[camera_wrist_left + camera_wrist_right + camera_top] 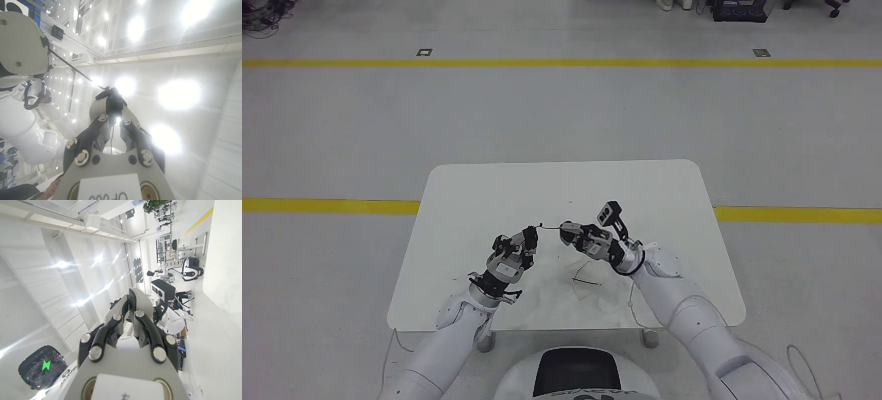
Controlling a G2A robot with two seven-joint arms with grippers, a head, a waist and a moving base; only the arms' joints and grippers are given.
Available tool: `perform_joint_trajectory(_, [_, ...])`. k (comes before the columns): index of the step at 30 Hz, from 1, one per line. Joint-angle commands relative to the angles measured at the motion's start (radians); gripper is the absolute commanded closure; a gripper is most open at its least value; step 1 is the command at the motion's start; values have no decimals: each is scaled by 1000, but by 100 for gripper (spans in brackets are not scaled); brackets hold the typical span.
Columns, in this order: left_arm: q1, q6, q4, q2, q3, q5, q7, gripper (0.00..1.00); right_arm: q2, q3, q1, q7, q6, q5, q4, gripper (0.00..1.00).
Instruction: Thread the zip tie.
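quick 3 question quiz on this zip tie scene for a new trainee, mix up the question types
1. True or false: the left gripper and right gripper sit at opposite ends of the table, far apart.
2. Which holds the zip tie? A) left gripper only B) right gripper only C) both D) neither
3. Fill the gap: the left gripper's fingers are ___ on the zip tie.

Key: 1 false; 2 C; 3 shut
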Motion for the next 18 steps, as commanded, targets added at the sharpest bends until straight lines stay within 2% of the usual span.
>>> perform_joint_trajectory(1, [0,0,0,0,0,0,0,100,2,3,-4,-1,0,-1,-7,100])
perform_joint_trajectory(5, [0,0,0,0,0,0,0,100,5,10,-9,-13,1,-1,-14,100])
perform_joint_trajectory(7, [0,0,0,0,0,0,0,100,6,11,-13,-22,8,8,-11,52])
perform_joint_trajectory(8, [0,0,0,0,0,0,0,100,6,13,-13,-30,8,9,-7,0])
perform_joint_trajectory(15, [0,0,0,0,0,0,0,100,10,32,-21,-38,0,41,12,0])
perform_joint_trajectory(18, [0,0,0,0,0,0,0,100,9,54,-28,-73,0,61,-6,0])
